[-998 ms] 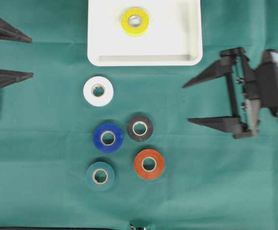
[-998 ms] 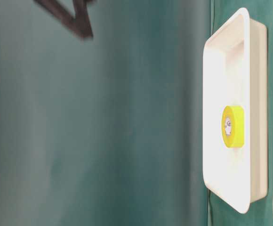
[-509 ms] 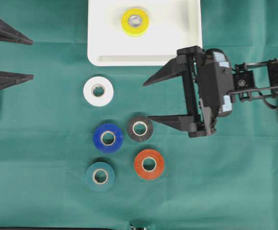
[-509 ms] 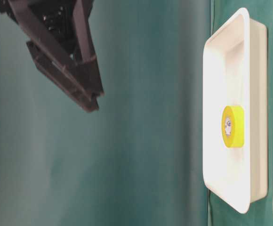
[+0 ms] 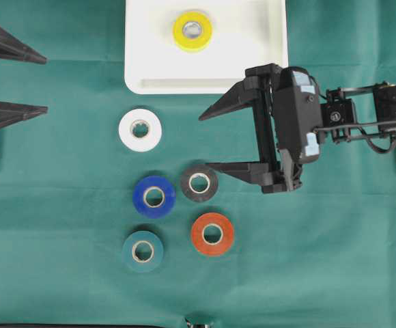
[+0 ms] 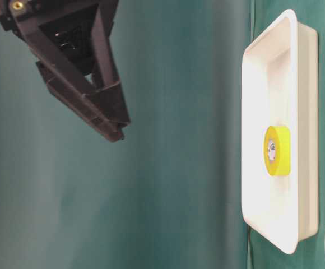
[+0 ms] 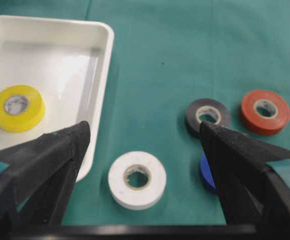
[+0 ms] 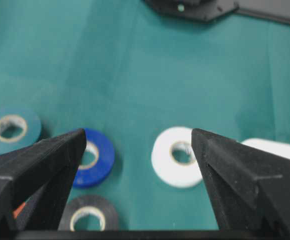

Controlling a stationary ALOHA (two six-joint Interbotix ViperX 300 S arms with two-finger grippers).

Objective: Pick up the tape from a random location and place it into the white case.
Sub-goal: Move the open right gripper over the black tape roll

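At the far left of the overhead view the left gripper (image 5: 44, 83) sits at the edge of the green cloth (image 5: 61, 287), its two black fingers spread wide with nothing between them. Its wrist camera looks between those fingers at the near corner of the white case (image 7: 97, 35) and the rolls beyond.

Moving right, five rolls of tape lie flat on the cloth, all apart from one another: a white roll (image 5: 140, 129) just below the case's lower left corner, a blue roll (image 5: 153, 197) under it, a teal roll (image 5: 143, 251) lowest of all, then a black roll (image 5: 199, 182) and an orange-red roll (image 5: 212, 234) to their right. The blue and black rolls are near neighbours – close, not touching.

At the top centre sits the white case (image 5: 205, 86), with a yellow roll (image 5: 192, 31) lying flat inside it, toward its far side. The table-level view shows the same roll (image 6: 278, 150) resting on the case floor, clear of the rim.

Right of the rolls the right gripper (image 5: 203, 143) reaches in from the right edge, fingers pointing left and parted as wide as they go – empty. Its lower finger (image 5: 235, 169) ends just beside the black roll, and its upper finger (image 5: 229, 106) ends just below the middle of the case's lower edge. In the table-level view it hangs above the cloth.
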